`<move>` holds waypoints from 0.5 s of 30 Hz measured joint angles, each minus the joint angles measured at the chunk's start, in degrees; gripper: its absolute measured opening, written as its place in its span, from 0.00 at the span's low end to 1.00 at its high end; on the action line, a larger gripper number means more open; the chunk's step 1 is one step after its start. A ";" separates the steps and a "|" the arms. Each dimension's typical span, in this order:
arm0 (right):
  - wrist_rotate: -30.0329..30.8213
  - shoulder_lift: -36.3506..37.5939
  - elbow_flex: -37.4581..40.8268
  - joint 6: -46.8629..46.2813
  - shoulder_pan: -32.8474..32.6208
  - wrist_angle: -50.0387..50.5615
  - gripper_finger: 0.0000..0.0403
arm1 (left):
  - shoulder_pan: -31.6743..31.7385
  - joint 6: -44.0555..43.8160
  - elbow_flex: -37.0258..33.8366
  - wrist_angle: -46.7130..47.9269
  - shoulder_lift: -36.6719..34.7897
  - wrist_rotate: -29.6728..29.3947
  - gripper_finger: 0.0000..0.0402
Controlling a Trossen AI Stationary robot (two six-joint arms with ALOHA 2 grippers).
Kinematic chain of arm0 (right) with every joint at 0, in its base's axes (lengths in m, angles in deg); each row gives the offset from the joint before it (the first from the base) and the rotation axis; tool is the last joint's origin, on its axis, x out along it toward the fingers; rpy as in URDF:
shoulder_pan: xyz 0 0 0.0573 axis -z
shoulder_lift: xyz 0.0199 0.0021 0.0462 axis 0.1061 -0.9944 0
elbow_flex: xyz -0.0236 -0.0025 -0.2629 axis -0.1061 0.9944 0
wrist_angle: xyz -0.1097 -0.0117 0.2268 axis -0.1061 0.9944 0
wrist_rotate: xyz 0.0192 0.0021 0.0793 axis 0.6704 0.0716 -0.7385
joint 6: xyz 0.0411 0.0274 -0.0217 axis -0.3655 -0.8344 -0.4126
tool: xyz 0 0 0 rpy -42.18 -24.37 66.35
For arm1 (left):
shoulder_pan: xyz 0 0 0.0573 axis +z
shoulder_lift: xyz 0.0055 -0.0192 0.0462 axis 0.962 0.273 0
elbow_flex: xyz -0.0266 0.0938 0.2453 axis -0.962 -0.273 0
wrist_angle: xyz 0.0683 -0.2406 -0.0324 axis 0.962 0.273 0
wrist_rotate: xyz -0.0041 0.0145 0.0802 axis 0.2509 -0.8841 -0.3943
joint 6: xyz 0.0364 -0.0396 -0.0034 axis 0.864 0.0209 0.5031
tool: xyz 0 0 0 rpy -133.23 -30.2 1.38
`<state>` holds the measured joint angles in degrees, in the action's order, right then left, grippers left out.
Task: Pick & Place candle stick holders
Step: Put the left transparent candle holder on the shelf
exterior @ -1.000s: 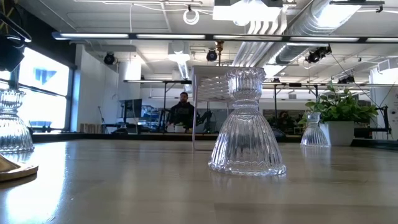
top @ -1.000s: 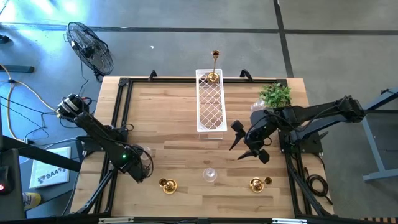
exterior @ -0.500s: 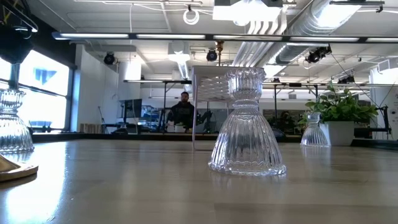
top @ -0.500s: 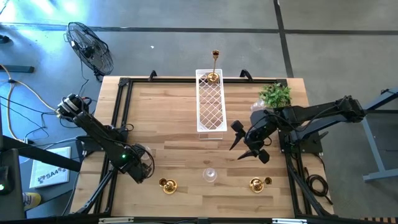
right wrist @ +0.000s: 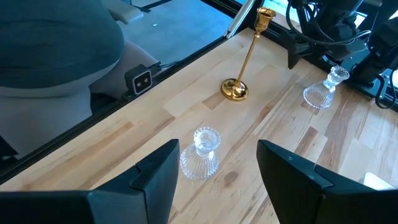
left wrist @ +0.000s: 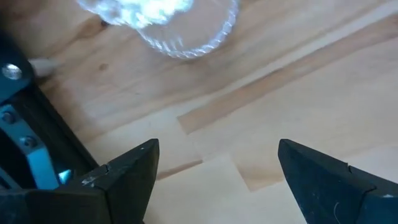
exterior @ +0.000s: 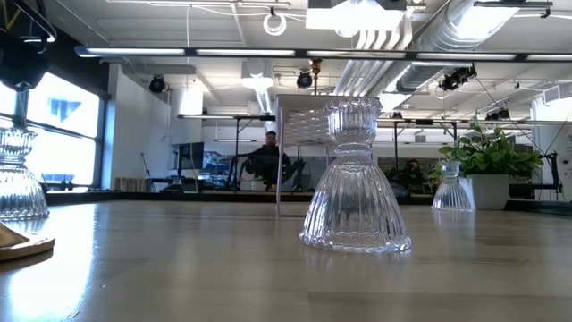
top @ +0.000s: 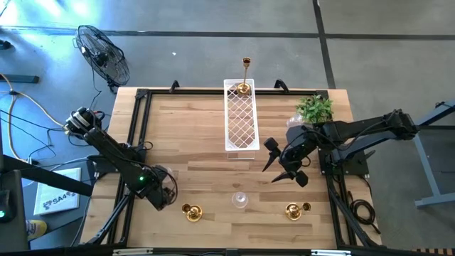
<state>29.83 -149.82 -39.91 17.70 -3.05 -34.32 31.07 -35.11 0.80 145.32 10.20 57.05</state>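
From above, the left gripper (top: 162, 190) hangs spread over the table's near left part, a small clear ribbed glass candle holder (top: 168, 173) just beside it; two tall shiny gold holders (top: 190, 211) (top: 293, 210) sit along the near edge, another clear glass holder (top: 239, 200) between them; the right gripper (top: 282, 166), fingers parted and empty, hovers right of centre, near the white lattice tray (top: 240, 117), whose far end carries a tall slim-stemmed gold candlestick (top: 245, 75).

At table level, a fluted clear glass holder (exterior: 355, 179) stands upright mid-table, flared base down; two more stand at the left edge (exterior: 18, 179) and by the small green potted plant (exterior: 487, 165).

The left wrist camera shows its dark fingers (left wrist: 134, 171) wide apart, the rippled glass base (left wrist: 168, 22) ahead of them, not between.

The right wrist camera shows open fingers (right wrist: 158, 171) flanking the view of a glass holder (right wrist: 200, 152), well short of it, with a tall gold candlestick (right wrist: 244, 59) beyond.
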 joint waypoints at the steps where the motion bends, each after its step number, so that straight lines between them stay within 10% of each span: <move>1: 0.00 0.00 0.00 0.00 0.00 -0.02 0.52 | 0.00 -0.28 0.00 0.40 0.00 0.02 0.81; 15: 0.00 0.02 0.00 0.00 0.00 -0.04 0.52 | 10.32 4.05 -0.02 3.04 -0.35 8.95 0.81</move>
<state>29.83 -149.80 -39.91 17.70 -3.05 -34.37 41.38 -31.06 0.78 148.36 9.85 65.99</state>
